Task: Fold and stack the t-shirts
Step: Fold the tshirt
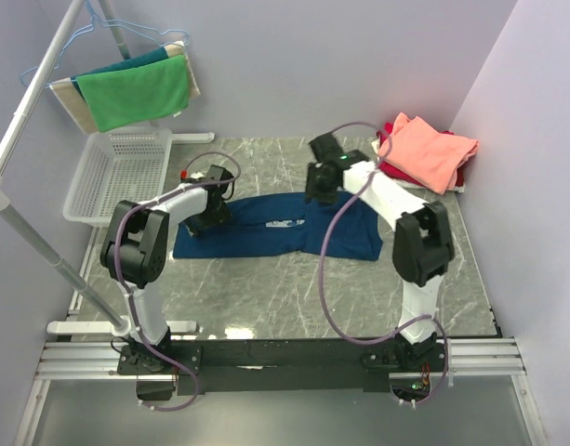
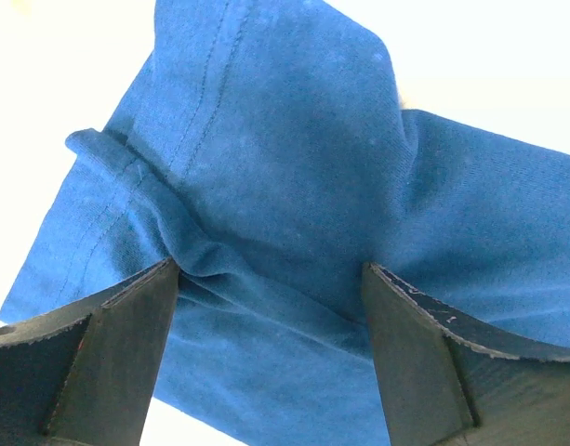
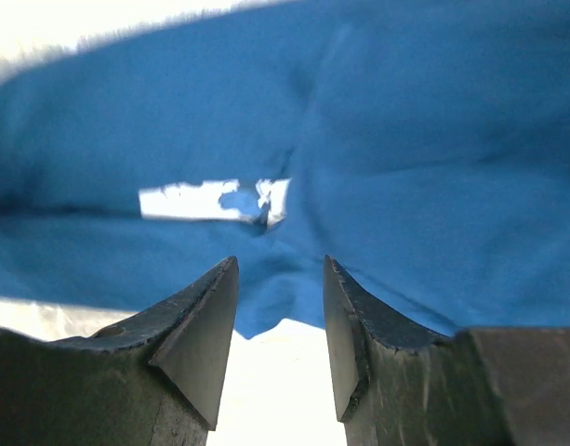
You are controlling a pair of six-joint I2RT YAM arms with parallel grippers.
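left end effector [image 2: 271, 267] gapes over navy t-shirt [image 2: 294, 158].

Left arm [image 1: 140, 242] and right arm [image 1: 419, 243], white links between chunky black joints, a grey-purple cable [image 1: 323, 279] trailing along each, small green light [image 1: 341, 159] on the right wrist, left gripper [image 2: 271, 268] and right gripper [image 3: 281, 261] with dark, scuffed wedge fingers.

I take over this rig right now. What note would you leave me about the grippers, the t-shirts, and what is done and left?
Left gripper: open, low over the navy t-shirt, its left end, a fabric ridge between the fingers.
Right gripper: part shut at the shirt's far edge, holding nothing.
Done: pink t-shirt folded, stacked on the red t-shirt, far right corner.
Left: fold the navy one, add it to the stack.
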